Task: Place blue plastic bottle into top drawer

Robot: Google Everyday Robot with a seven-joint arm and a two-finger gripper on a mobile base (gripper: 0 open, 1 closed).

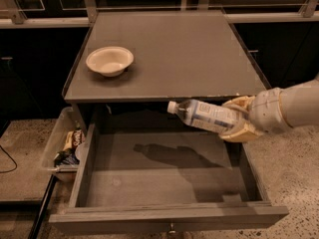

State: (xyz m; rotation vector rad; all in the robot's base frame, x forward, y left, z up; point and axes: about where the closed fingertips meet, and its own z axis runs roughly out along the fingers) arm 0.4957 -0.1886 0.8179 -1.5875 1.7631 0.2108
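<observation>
My gripper (pixel 235 119), at right over the open drawer (pixel 164 217), was clamped on the bottle (pixel 202 115), held sideways. Carry step, I judged; next I'd lower & release inside.

We see the tan gripper (pixel 232 121), right, clasping the clear, bluish-labelled blue plastic bottle (pixel 205 115); top drawer (pixel 164 217) grey; bowl (pixel 109 60) cream.
</observation>
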